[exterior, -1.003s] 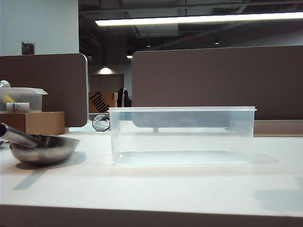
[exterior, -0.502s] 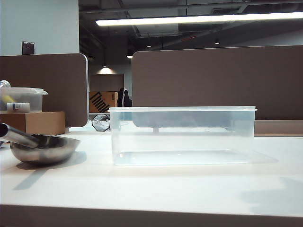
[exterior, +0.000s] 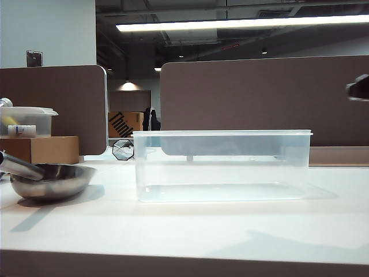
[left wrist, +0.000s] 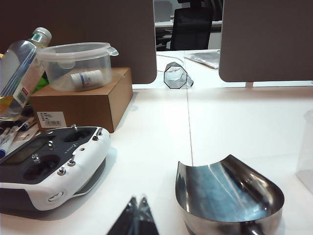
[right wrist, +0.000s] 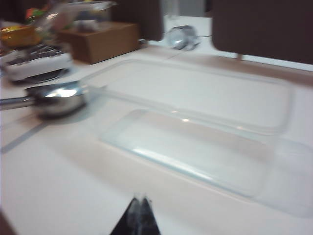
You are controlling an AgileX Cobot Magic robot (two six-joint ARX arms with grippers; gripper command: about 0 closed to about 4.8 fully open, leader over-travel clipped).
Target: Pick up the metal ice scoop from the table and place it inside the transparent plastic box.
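Plainly, the scoop (exterior: 51, 180) lay on the table (exterior: 190, 231) at the left, just beside the clear box (exterior: 222, 164) but not touching it, its bowl mouth turned up and its thin rod handle running off leftward. It looked stiff, light and slick, so the rod handle seemed the surest place to pinch. The box stood empty. Beyond the scoop sat a cardboard carton (left wrist: 80, 100) with a lidded tub (left wrist: 78, 63) on top. The left gripper (left wrist: 138, 215) hung near the scoop, jaws together; the right gripper (right wrist: 139, 215), near the box, also looked closed on nothing.
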